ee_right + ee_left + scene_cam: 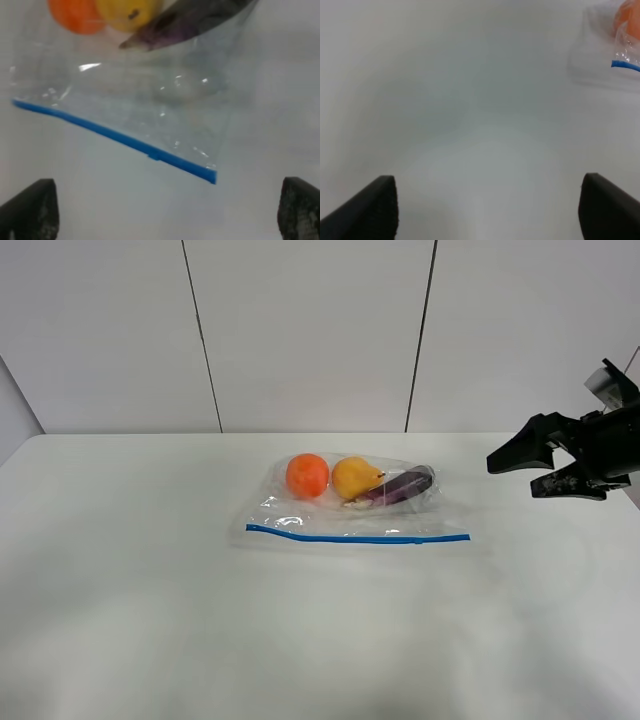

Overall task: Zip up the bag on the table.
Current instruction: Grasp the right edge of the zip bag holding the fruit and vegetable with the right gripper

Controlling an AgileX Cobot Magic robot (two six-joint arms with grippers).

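Observation:
The clear bag (pixel 350 512) lies flat on the white table (pixel 150 590), its blue zipper strip (pixel 357 537) along the near edge. An orange (pixel 307 475), a yellow pear (pixel 355 477) and a purple eggplant (pixel 400 485) lie inside. My right gripper (pixel 512 478) is open and empty, raised to the right of the bag. In the right wrist view the right gripper (pixel 165 215) sits just short of the strip (pixel 115 135). My left gripper (pixel 487 210) is open over bare table, and the bag's corner (pixel 600 55) shows far off. The left gripper is out of the exterior view.
A white panelled wall (pixel 310 330) with dark seams stands behind the table's far edge. The table's rounded left back corner (pixel 30 445) shows. Nothing but the bag lies on the tabletop in view.

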